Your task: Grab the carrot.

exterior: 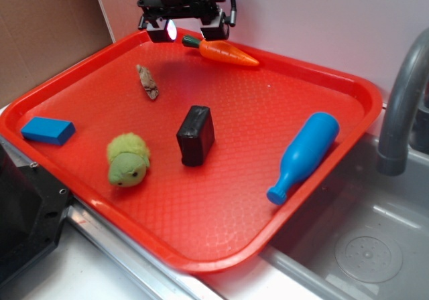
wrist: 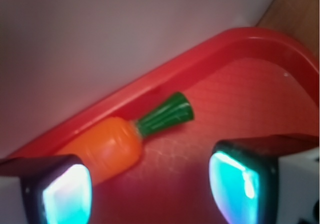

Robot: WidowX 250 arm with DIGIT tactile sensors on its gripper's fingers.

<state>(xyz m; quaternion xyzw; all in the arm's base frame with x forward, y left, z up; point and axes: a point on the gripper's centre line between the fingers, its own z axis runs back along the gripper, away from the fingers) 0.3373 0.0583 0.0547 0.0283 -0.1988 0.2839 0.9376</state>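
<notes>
Spread end effector (wrist: 150, 184) hovers above carrot (wrist: 112, 146), stem between fingers.

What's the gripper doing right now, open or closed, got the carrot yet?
Gripper: open, holding nothing; the carrot lies on the red tray by the far rim, its stem end near the fingers, not clamped.

White wall (exterior: 322, 19), cardboard panel (exterior: 47, 25), steel sink (exterior: 362, 246), grey faucet (exterior: 402, 92)
</notes>
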